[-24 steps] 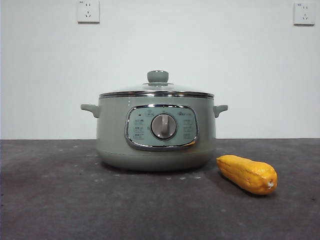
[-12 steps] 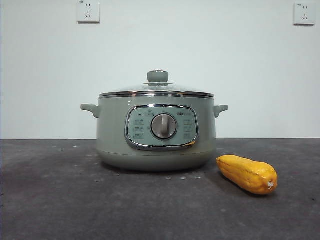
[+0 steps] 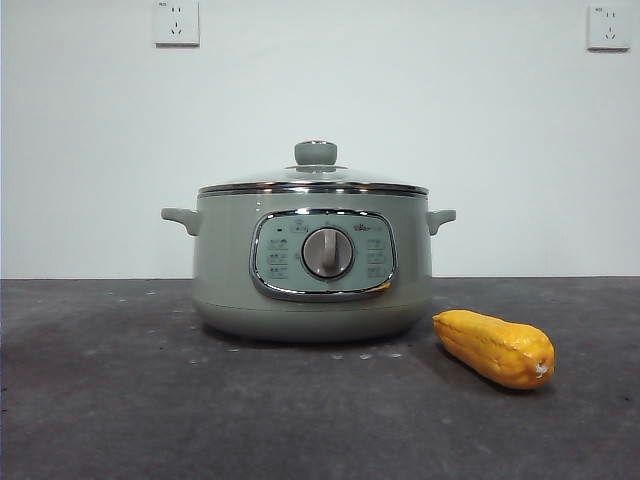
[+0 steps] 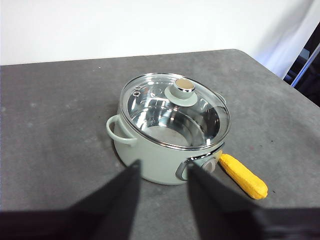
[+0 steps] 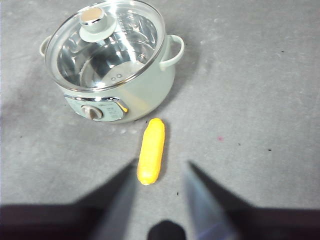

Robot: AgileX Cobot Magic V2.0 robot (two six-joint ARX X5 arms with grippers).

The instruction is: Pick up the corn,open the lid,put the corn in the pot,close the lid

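Corn cob (image 5: 151,150) lies on the bench (image 3: 120,400) at the pot's (image 3: 312,270) four o'clock in the front view, lid (image 3: 314,180) shut. We see the right gripper (image 5: 157,200) above it, jaws apart and empty, as are the left gripper's (image 4: 162,195). We fear the smooth, tapered cob may roll or slip if pinched off-centre.

Bare test bench, grey table (image 3: 120,400), blank white wall (image 3: 400,100), two wall sockets (image 3: 176,22)

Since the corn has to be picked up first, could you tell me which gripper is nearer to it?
Right. The right gripper hangs open above the table, with the corn just ahead of its jaws. The left gripper hangs open facing the pot, the corn off to one side.
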